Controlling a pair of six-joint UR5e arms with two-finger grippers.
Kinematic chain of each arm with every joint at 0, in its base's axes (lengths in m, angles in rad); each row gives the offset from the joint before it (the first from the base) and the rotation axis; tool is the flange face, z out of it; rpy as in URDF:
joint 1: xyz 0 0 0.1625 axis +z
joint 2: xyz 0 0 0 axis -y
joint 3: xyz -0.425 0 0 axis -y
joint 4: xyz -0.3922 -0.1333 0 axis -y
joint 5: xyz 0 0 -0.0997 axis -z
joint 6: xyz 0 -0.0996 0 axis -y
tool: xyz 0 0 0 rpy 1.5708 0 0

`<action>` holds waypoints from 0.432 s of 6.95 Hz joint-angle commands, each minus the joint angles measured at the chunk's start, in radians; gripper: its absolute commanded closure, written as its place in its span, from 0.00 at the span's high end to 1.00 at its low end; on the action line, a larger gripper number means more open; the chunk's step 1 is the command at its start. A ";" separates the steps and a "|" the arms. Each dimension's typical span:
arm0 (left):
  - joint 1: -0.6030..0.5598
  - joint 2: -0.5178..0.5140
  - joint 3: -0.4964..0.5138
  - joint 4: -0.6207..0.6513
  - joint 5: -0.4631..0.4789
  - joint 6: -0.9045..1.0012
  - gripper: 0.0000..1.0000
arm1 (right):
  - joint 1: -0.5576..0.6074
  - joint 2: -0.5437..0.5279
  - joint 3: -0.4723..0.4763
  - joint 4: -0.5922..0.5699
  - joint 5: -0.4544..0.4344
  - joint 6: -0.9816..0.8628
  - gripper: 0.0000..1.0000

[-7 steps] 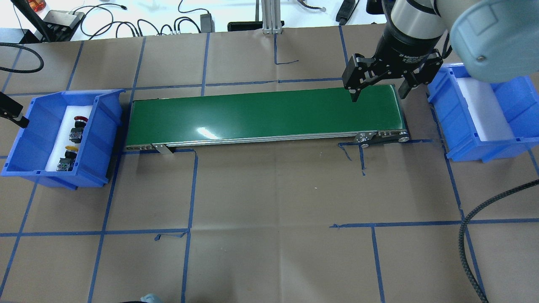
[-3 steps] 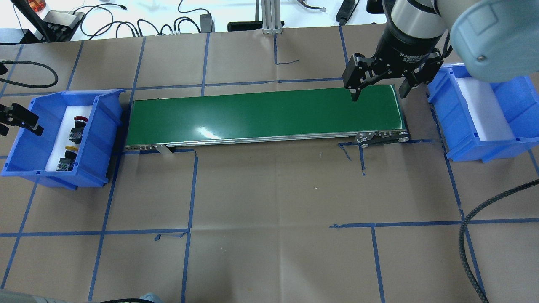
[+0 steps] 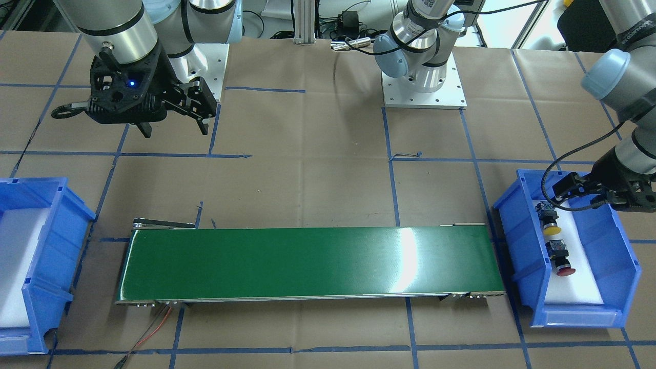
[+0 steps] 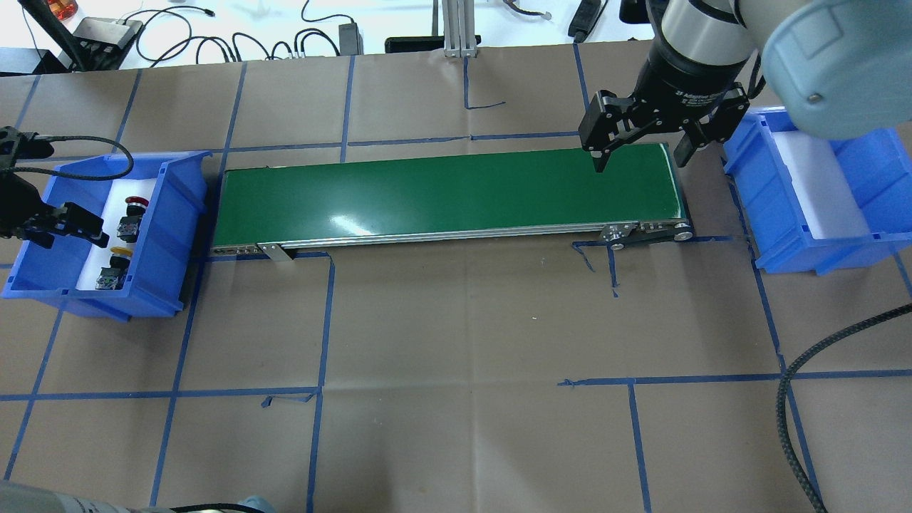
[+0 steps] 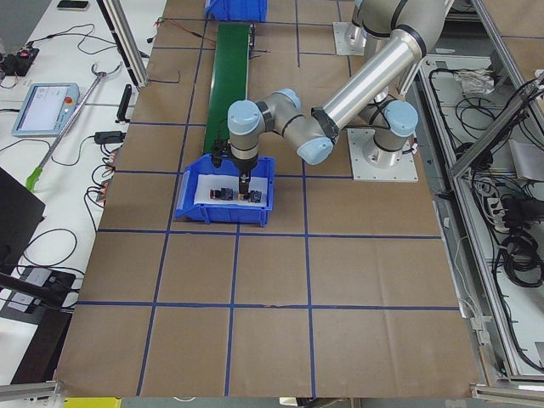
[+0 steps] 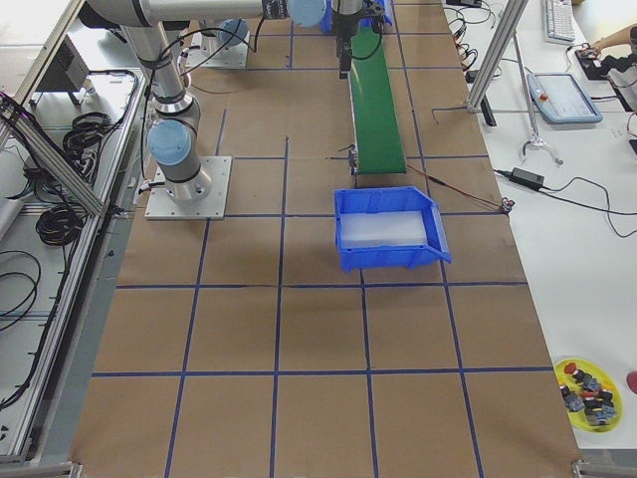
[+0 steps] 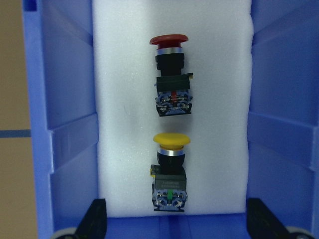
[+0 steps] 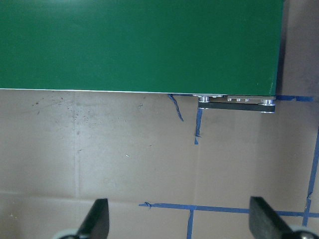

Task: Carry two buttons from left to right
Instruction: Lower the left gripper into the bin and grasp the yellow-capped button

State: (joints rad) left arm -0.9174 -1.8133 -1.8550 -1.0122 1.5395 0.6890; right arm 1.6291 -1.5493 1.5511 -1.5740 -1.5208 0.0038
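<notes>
From overhead I saw the red button [image 4: 132, 216] and the yellow button [image 4: 114, 266] lying apart on white foam [image 4: 135, 187] in the left bin [image 4: 178, 206]. The left gripper [image 4: 65, 228] hung over that bin beside them, holding nothing. The right gripper [image 4: 641, 162] hung by the right end of the green belt [image 4: 442, 196], fingers spread, next to the right bin [image 4: 759, 192]. The front-facing view put the right gripper over bare brown paper on the robot's side of the belt, and the left one over the left bin's robot-side end. From the left end, the near arm's gripper pointed straight down into the bin; I could not judge its fingers there. From the right end, the right bin held only foam, and the far gripper was too small to read. My left wrist camera looked down on both buttons on their sides, caps pointing the same way, with the fingertips spread wide past the foam's edges. The right wrist camera showed the belt's end above and paper between two widely parted fingertips.
</notes>
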 commanded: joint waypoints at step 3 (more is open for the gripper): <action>0.000 -0.104 -0.087 0.202 -0.019 -0.003 1.00 | 0.000 0.000 0.001 -0.001 0.004 -0.001 1.00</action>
State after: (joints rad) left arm -0.9180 -1.8839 -1.9370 -0.8457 1.5247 0.6859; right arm 1.6291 -1.5493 1.5517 -1.5757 -1.5184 0.0031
